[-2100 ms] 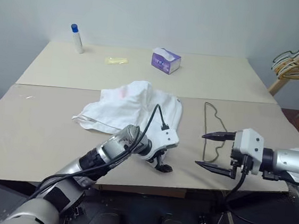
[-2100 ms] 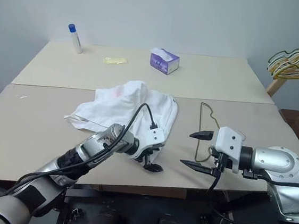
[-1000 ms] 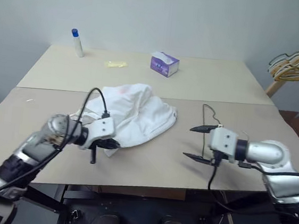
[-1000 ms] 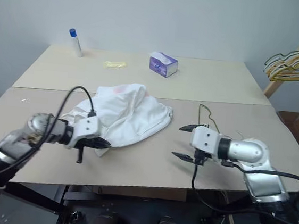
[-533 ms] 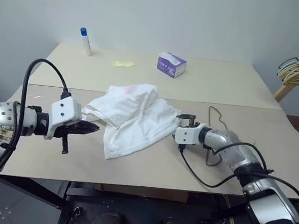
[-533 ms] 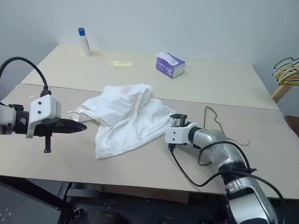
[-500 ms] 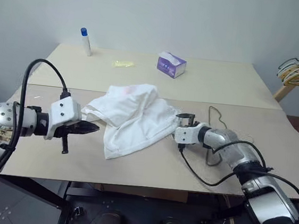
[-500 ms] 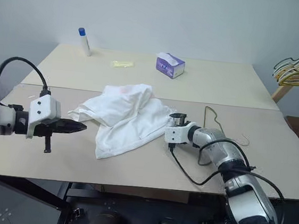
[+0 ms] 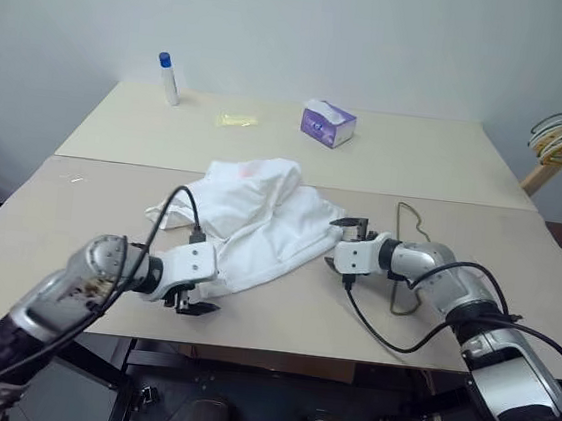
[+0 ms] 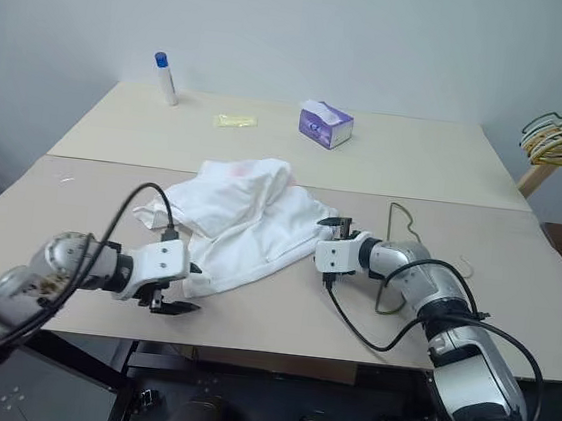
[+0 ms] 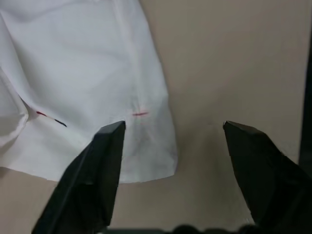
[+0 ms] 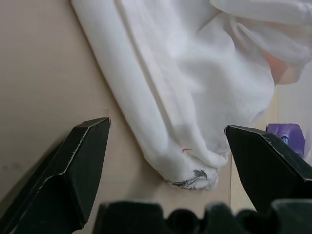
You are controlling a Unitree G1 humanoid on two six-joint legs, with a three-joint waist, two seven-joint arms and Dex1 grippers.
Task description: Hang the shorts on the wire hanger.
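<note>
Left eye view – left claw (image 9: 194, 297): hanging spread wide, gripping nothing, tips at the shorts' near corner.
Left eye view – shorts (image 9: 261, 208): lying crumpled on the table (image 9: 77, 239), between the two claws.
Left eye view – right claw (image 9: 345, 242): sitting wide open, empty, at the shorts' right edge.
Left eye view – hanger (image 9: 406, 254): lying flat just behind the right claw, apart from the shorts.
Left eye view – far off: tissue box (image 9: 328, 125), bottle (image 9: 168, 77), both well beyond the claws.
Left wrist view – shorts (image 11: 92, 73): hem corner showing between the spread fingers (image 11: 95, 180), nearer one finger; bare table (image 11: 219, 58) by the other.
Right wrist view – shorts (image 12: 195, 83): bunched fold lying ahead between the wide fingers (image 12: 73, 170); whether they are touching it, cannot tell.
</note>
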